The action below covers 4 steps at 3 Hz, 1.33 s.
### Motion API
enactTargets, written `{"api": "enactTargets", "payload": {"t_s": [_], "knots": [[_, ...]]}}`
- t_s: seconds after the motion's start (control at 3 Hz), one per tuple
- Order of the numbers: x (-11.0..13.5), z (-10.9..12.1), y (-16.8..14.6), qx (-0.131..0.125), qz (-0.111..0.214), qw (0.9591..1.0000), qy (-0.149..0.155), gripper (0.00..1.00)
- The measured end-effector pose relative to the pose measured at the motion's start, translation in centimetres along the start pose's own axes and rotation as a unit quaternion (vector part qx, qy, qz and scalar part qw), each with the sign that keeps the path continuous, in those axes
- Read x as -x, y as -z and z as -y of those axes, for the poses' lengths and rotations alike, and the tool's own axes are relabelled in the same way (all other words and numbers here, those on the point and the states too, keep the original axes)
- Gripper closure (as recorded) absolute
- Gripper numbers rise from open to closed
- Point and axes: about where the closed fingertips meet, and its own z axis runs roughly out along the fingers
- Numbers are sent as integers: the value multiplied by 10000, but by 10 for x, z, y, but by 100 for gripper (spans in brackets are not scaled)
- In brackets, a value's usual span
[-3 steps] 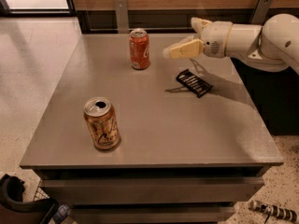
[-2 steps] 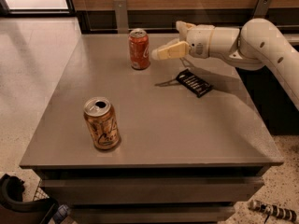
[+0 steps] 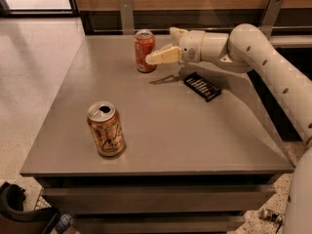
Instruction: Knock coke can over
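We see the gripper (image 3: 160,45) over the table's (image 3: 195,140) far side, fingers apart, holding nothing. The coke can (image 3: 145,50) stands upright right at the tip of the nearer finger (image 3: 163,56); contact looks likely, can't confirm. A black flat item (image 3: 203,86) lies just below the wrist. The gold can (image 3: 106,129) stands well away, twd the near edge.

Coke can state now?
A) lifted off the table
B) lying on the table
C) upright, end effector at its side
C: the coke can stands upright on the table, and the end effector is level with its middle, on the side toward the black packet.
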Motion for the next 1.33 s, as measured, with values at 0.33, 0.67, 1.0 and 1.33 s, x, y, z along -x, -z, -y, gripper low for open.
{"api": "enactTargets", "payload": {"t_s": [0.33,0.67,1.0,1.33], "knots": [[-7,-3,-19,80,52,9999,-43,0],[-19,-13,-32,127,159,9997,-150,12],[-20,-17,-36,161,170,9996,-164,36],[-19,-19,-40,193,172,9995,-164,67]]}}
